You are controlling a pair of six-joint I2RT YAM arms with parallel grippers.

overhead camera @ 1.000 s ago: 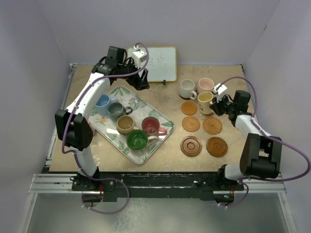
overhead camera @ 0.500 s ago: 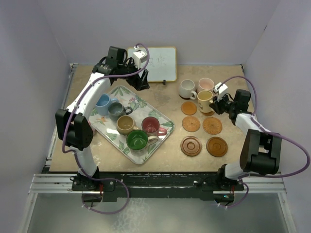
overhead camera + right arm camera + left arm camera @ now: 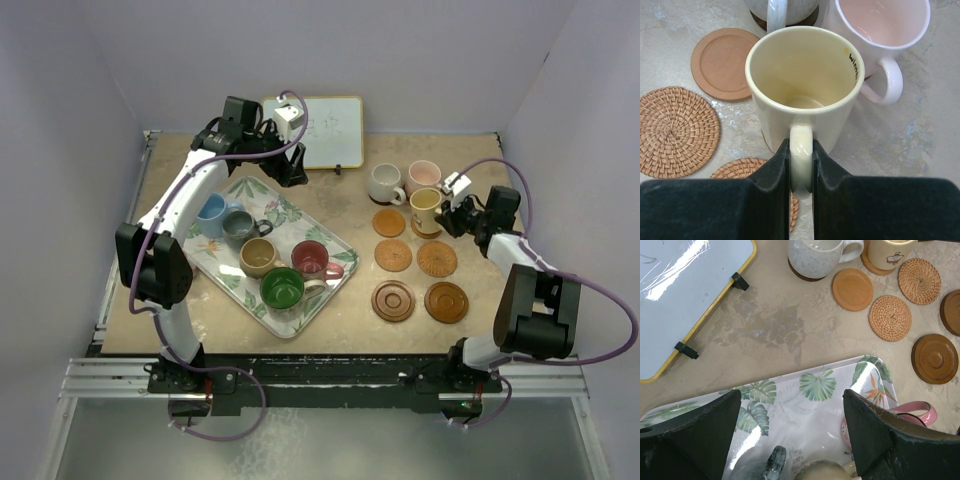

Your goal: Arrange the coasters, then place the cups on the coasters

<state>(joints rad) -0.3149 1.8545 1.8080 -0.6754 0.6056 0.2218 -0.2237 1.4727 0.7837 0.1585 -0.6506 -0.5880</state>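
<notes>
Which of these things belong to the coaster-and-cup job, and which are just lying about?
Job: coasters; white cup; pink cup; yellow cup, handle pinched in the right gripper; five more cups on the leaf-patterned tray.
Lying about: whiteboard; the tray itself, merely a carrier.

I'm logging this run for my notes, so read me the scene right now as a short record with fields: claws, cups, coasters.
left claw: open, empty, above the tray
right claw: shut on the handle of the yellow cup
on coasters: yellow cup, white cup
pink cup: beside the yellow cup; its base is hidden
on tray: blue cup, grey cup, tan cup, red cup, green cup
bare coasters: five, one left of the yellow cup, four nearer the arms
</notes>
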